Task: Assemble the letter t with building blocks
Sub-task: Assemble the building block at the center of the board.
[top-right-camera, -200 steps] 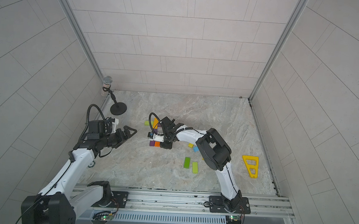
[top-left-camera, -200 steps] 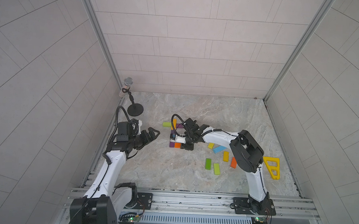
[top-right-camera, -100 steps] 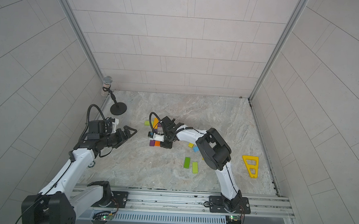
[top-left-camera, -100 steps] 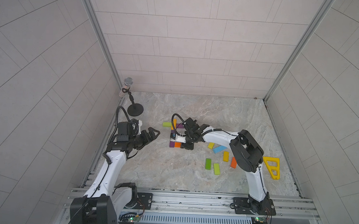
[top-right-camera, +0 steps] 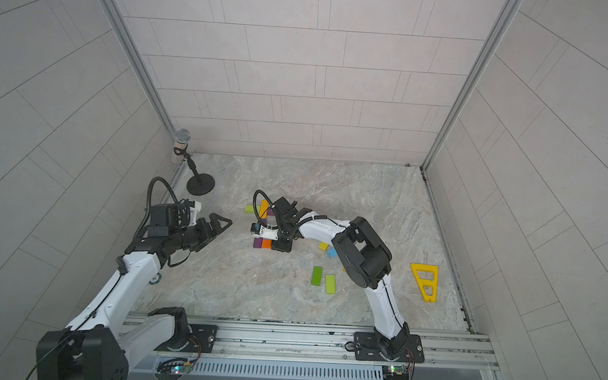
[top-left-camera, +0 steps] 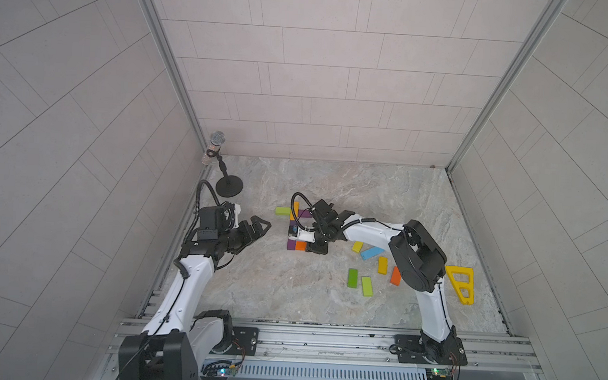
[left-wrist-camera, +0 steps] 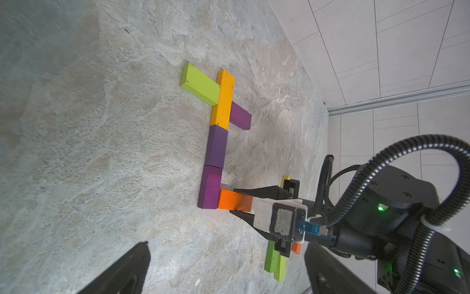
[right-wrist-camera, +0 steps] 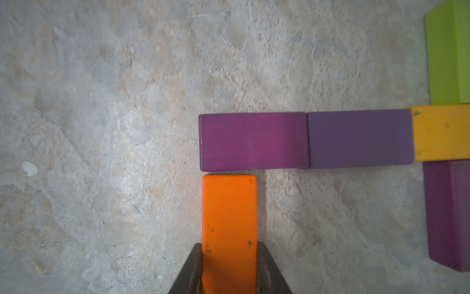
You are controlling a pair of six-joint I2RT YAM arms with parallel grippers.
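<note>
In both top views the right arm stands up from the rail at the lower right. It bends at a big black elbow and reaches sideways to the middle of the picture. Its wrist tips down, so the right end effector point(top-left-camera: 310, 248) sits low on the bench point(top-left-camera: 288, 298). The right wrist view shows its two dark fingers point(right-wrist-camera: 192, 269) pinching an orange block point(right-wrist-camera: 229, 216) by its long sides. The orange block lies flat. Its free short end is right up against the side of a purple block point(right-wrist-camera: 253, 141), at that block's outer end.

That purple block is at one end of a straight row. Next to it comes a darker purple block point(left-wrist-camera: 216, 146), then a yellow block point(left-wrist-camera: 223, 98). A lime block point(left-wrist-camera: 199, 86) sticks out from one side of the yellow block. A third purple block point(left-wrist-camera: 240, 115) sticks out from the other side. All of this sits near the middle of the top views.

The left arm comes up from the lower left and bends to point right. The left end effector point(top-left-camera: 258, 228) is spread wide with nothing in it. It is apart from the row, to its left in the picture.

Some loose blocks point(top-left-camera: 366, 286) lie right of the middle, near the right arm's elbow. A yellow frame piece point(top-left-camera: 461, 287) lies further right. A microphone point(top-left-camera: 217, 140) stands at the upper left corner of the bench.
</note>
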